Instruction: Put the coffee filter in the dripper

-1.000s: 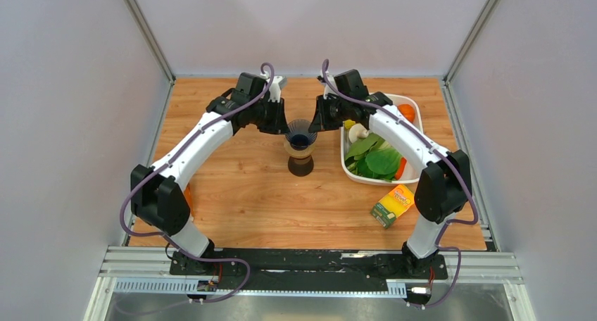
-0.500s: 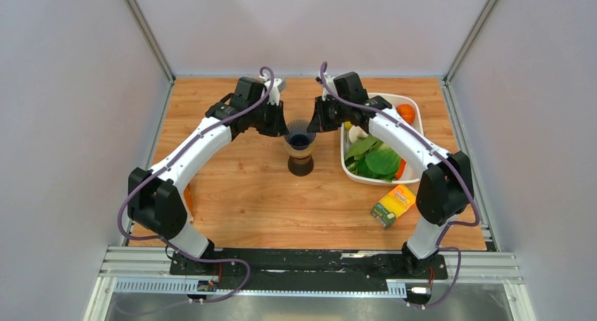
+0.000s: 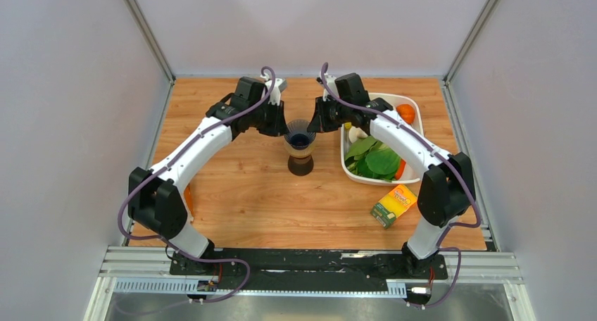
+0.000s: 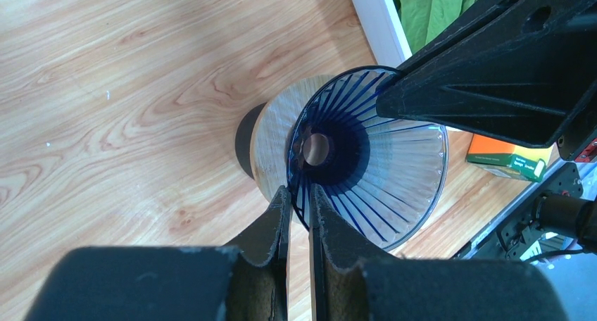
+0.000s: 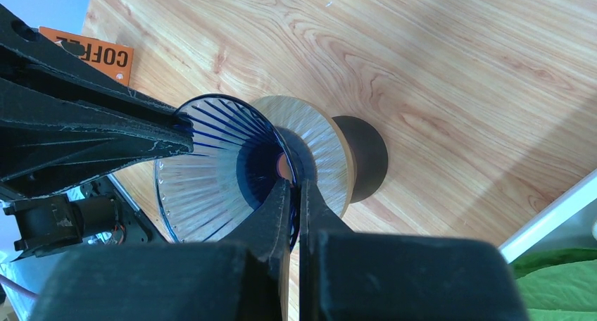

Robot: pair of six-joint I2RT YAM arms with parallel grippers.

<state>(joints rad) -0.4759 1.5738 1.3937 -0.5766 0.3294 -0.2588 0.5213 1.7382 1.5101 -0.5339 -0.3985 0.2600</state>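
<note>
The dripper (image 3: pixel 300 155) stands mid-table, with a tan funnel top (image 4: pixel 271 145) and a dark brown base (image 5: pixel 366 159). A blue ribbed translucent cone (image 3: pixel 300 132) sits point-down over its mouth. I cannot tell whether it rests in the funnel or hangs just above. My left gripper (image 3: pixel 285 127) is shut on the cone's left rim (image 4: pixel 297 191). My right gripper (image 3: pixel 315 124) is shut on its right rim (image 5: pixel 296 184). No white paper coffee filter is in view.
A white tub (image 3: pixel 415 110) of greens and other vegetables stands just right of the dripper, under the right arm. A yellow-green carton (image 3: pixel 393 204) lies in front of the tub. An orange packet (image 5: pixel 88 53) lies at the left, behind the left arm.
Both arms shifted very slightly. The cone stays over the dripper and both grips are unchanged.
</note>
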